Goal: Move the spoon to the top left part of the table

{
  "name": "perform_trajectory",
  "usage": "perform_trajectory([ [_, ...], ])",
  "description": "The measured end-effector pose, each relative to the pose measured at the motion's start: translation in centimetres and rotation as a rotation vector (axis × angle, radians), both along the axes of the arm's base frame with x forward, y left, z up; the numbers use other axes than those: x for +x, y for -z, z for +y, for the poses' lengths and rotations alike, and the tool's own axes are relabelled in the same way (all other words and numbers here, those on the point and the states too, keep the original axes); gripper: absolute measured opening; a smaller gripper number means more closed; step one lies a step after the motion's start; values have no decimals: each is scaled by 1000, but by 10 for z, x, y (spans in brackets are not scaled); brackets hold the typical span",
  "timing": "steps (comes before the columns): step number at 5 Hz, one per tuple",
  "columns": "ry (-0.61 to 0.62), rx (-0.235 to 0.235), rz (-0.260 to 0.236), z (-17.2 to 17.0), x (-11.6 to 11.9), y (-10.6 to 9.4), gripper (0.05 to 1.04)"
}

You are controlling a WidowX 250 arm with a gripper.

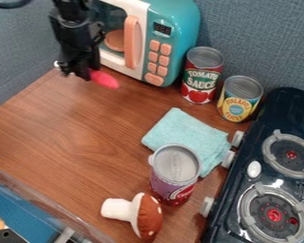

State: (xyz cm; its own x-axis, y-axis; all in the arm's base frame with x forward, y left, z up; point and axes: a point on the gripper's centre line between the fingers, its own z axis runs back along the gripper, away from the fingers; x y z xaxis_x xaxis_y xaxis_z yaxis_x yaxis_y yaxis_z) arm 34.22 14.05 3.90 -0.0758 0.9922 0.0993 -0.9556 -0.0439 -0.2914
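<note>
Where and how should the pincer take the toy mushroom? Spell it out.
Take the mushroom by its white stalk, coming straight down and closing across it. It lies on its side, stalk toward the view's left; the stalk is narrower than the cap, so likely the easier hold.

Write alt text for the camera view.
Black end effector holding a pink spoon at the upper left of a wooden table, by a teal toy microwave. Right of the microwave, a red can and a yellow can; nearer, a light-teal cloth, purple can and toy mushroom, left of a black stove.
</note>
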Motion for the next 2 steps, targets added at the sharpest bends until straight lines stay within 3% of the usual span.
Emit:
perform_trajectory([
  [1, -58, -7, 22, -2, 15, 14, 317],
  [2, -84, 37, 55, -10, 37, 35, 317],
])
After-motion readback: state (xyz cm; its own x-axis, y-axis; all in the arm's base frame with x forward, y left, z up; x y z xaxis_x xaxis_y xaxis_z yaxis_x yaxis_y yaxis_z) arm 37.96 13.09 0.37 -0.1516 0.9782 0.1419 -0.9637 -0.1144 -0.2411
